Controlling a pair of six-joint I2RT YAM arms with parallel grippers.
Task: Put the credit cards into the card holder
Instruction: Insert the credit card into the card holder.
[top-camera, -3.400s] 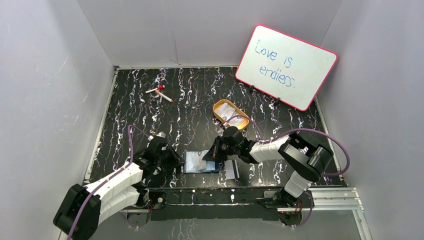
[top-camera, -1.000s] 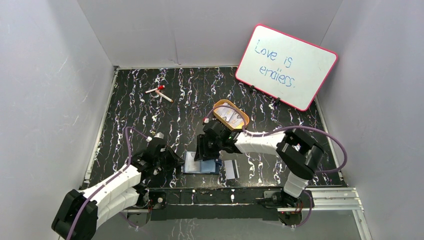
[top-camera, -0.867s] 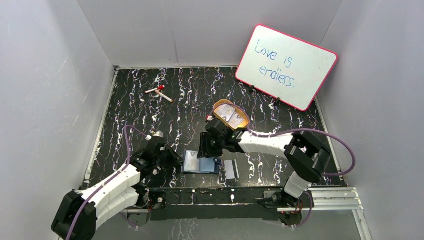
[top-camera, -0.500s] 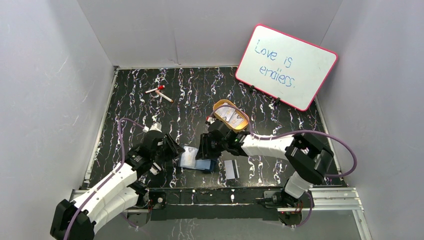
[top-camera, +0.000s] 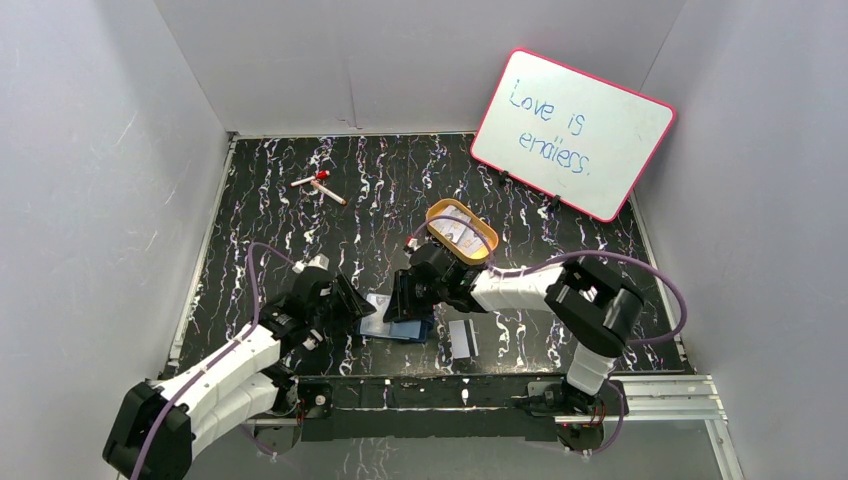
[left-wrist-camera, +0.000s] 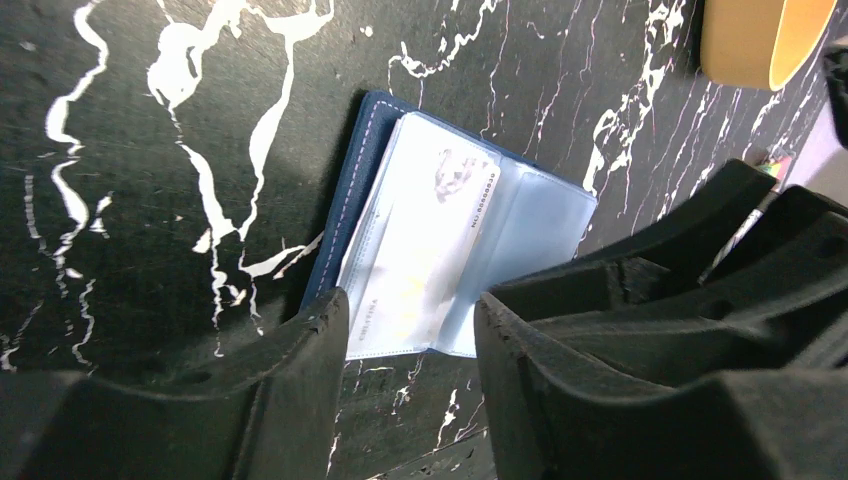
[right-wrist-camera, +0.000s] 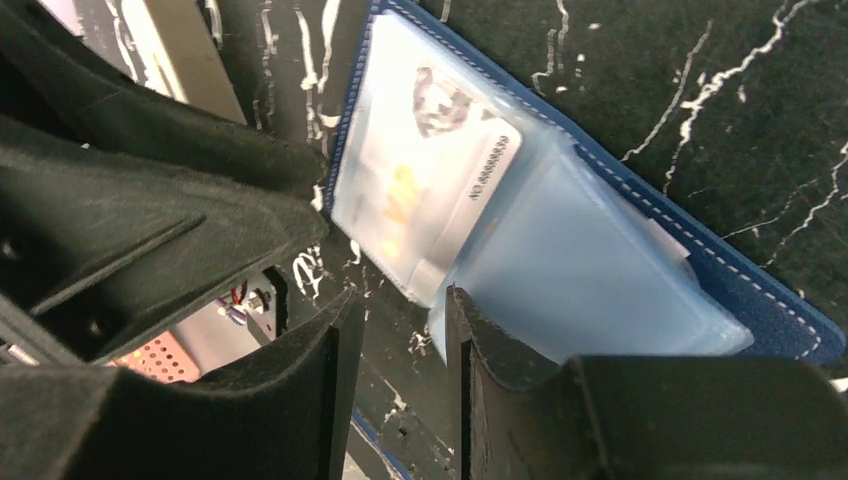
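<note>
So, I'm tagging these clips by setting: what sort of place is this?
Probably a lab robot booth: plain grey walls box in a black marbled table, and a whiteboard leans in the far corner.

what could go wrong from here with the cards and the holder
1. The left gripper is open over the card holder and seems not to pin it, so a push from the right gripper could slide it.
2. The card in the clear pocket may not be fully seated and could slip out.
3. The loose card lies flat on the table, making it hard to pinch.
</note>
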